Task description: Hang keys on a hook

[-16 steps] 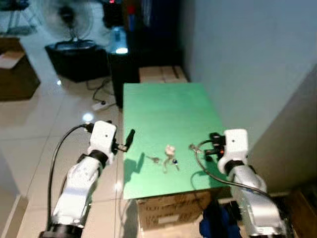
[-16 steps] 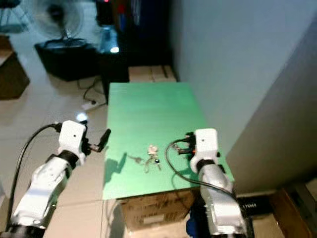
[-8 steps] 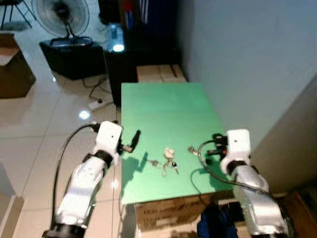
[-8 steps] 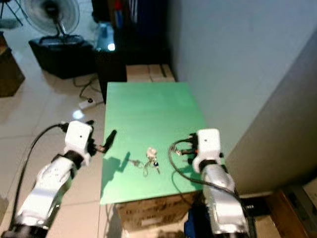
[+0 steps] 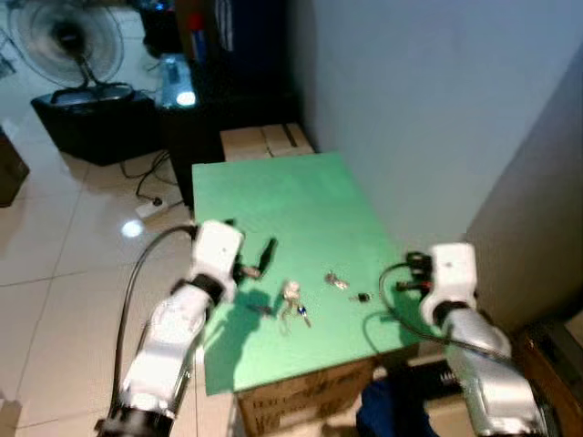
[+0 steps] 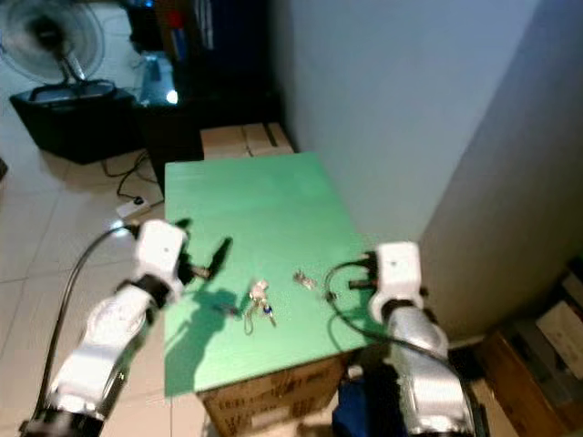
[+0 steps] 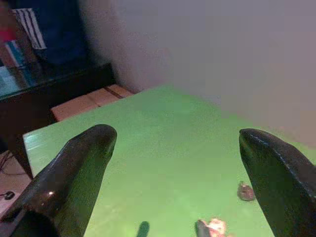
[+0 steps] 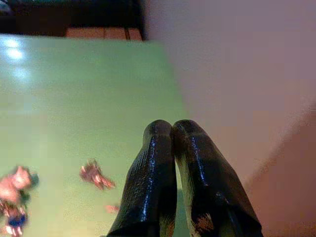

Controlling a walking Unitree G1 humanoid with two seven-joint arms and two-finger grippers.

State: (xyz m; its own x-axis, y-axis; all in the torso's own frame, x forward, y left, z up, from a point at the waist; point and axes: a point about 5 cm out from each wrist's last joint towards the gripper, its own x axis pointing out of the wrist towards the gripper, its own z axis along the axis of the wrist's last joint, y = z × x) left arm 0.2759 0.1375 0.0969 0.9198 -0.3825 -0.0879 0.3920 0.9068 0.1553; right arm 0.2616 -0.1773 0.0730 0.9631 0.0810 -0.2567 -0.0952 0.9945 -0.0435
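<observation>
Left eye view: one bunch of small metal keys (image 5: 292,301) lies on the flat green counter (image 5: 273,196), between left hand (image 5: 264,256), fingers spread, and right hand (image 8: 181,148), fingers pressed together, empty.

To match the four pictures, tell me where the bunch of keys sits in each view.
Left eye view: bunch of keys near the green table's front edge.
Right eye view: the keys in the same spot.
Left wrist view: the keys beside the small loose piece.
Right wrist view: the keys past that piece, away from the wall.
Shared landmark: the green table.
</observation>
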